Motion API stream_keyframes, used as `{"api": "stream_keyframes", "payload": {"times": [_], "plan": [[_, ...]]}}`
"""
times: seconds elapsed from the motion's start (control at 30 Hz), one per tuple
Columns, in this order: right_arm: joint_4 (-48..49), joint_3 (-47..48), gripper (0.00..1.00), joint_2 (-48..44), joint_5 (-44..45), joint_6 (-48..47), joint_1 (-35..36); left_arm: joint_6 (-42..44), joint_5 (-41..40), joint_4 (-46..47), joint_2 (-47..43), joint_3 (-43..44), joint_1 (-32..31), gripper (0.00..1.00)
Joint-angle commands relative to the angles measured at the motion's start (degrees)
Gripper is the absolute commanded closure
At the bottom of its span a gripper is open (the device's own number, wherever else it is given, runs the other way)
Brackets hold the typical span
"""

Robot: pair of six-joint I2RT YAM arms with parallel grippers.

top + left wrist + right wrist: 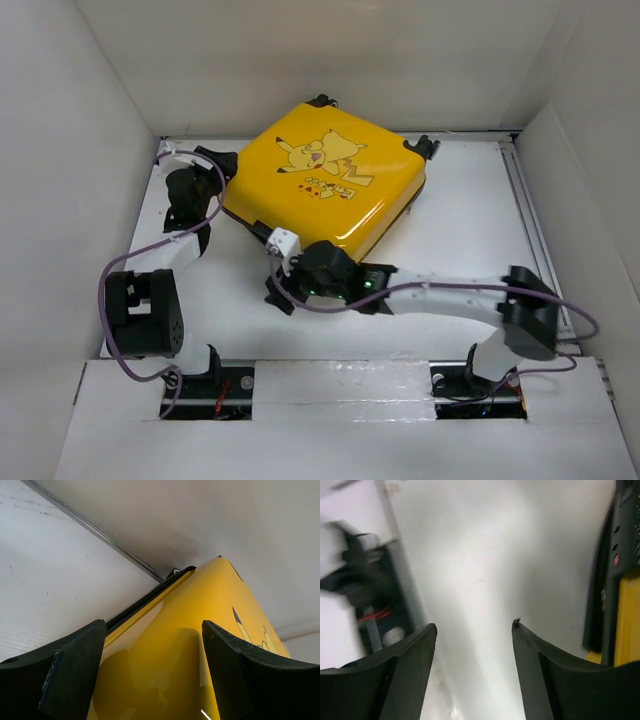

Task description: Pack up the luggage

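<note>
The left gripper's (152, 630) two black fingers (75, 672) are spread wide and grasp nothing. In the left wrist view the luggage's (175, 645) glossy yellow shell fills the gap between them. Whether the pads touch it cannot be told. The fingers are matte, flat-faced wedges. The shell below them is smooth and rounded, mirrors the fingers as dark shapes, and has a black seam band along its edge.

The right gripper's (475, 625) fingers (412, 660) are likewise parted and empty, with only bare white worktop (480, 555) between them. That view is blurred. At its right side runs the case's (627, 625) black band beside a strip of yellow.

From above, the left gripper (213, 172) sits at the left corner of the luggage (320, 185), close to the worktop's far-left corner. The right gripper (280, 283) hovers just off the case's near corner, around the middle of the worktop (470, 230), with its arm reaching in from the near-right.

The luggage lies flat and closed, Pikachu print upward, towards the far edge and about midway across. It is turned diamond-wise, one corner pointing at the far edge. It is a hard, shiny, rounded square. Dark wheels (428, 147) jut out at its far and right corners. Purple cables (115, 270) loop along both arms.
</note>
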Motion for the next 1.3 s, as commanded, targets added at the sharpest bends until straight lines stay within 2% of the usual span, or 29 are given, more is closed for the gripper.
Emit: {"api": "stream_keyframes", "payload": {"times": [0.0,0.07,0.1,0.17,0.2,0.23,0.27,0.37,0.4,0.43,0.47,0.5,0.53,0.6,0.67,0.73,0.9,1.07,1.2,1.27], "plan": [[-0.60,-5.53,0.32,-13.94,-4.97,-0.81,0.84,-1.32,7.29,-6.04,0.88,-2.86,-3.65,0.28],[-2.82,-9.92,0.32,-19.48,-1.27,0.24,-2.50,-1.85,6.76,-5.00,0.35,-3.47,-3.13,0.28],[-3.35,-11.24,0.37,-24.90,-0.48,1.03,-4.25,-1.85,6.23,-3.68,0.35,-3.47,-3.13,0.28],[-4.50,-14.14,0.50,-29.59,2.94,1.82,-11.18,-2.38,3.16,-3.67,-0.35,-2.43,-3.13,0.28],[-5.20,-14.85,0.79,-33.01,4.44,2.96,-14.08,-2.38,1.93,-4.62,-0.35,-1.55,-3.13,0.28],[-7.12,-14.86,0.91,-34.17,6.45,3.93,-17.16,-2.38,0.61,-5.59,-0.35,-0.41,-2.52,0.27],[-7.92,-15.91,1.00,-35.06,10.30,4.98,-23.10,-2.38,-1.31,-5.60,-0.96,1.52,-2.51,0.27],[-7.41,-18.11,1.00,-35.68,13.50,8.33,-31.57,-3.79,-7.28,-8.49,-0.97,5.30,-2.51,0.24],[-6.09,-20.29,1.00,-35.68,13.50,9.12,-36.04,-3.00,-8.35,-9.28,1.12,9.23,-2.51,0.24],[-4.60,-21.35,1.00,-34.11,12.89,10.78,-38.26,-2.30,-8.37,-14.08,2.88,12.40,-2.51,0.23],[-2.76,-22.15,1.00,-33.05,11.67,11.58,-40.20,0.32,-7.15,-17.26,5.34,16.35,-1.90,0.23],[-1.35,-22.85,1.00,-31.91,10.53,12.72,-43.00,1.48,-1.83,-20.68,8.23,24.65,-1.90,0.23],[0.49,-24.34,1.00,-30.68,9.47,13.43,-44.07,2.01,0.49,-23.76,13.66,27.70,-1.29,0.23],[4.01,-24.35,1.00,-26.81,7.71,15.53,-46.01,1.49,5.32,-25.38,17.30,30.09,-0.76,0.24],[6.65,-24.97,1.00,-23.57,6.66,16.85,-47.86,0.18,6.57,-23.54,20.73,30.10,-0.14,0.24],[10.17,-24.97,1.00,-21.02,4.73,16.86,-48.38,-1.06,7.19,-22.31,22.32,28.44,0.39,0.25],[12.28,-16.02,1.00,-9.96,-2.57,14.76,-47.25,-1.59,10.52,-17.92,23.73,24.14,-1.18,0.28],[15.72,-7.85,1.00,-0.80,-13.62,11.68,-46.02,-4.14,8.69,-9.31,17.24,11.84,-4.35,0.29],[10.54,4.00,1.00,5.79,-20.30,6.59,-44.09,-4.84,6.50,-5.08,10.56,-1.15,-5.41,0.29],[8.69,7.45,1.00,8.60,-22.17,4.83,-44.08,-4.84,4.91,-4.38,6.17,-4.77,-7.60,0.29]]}}
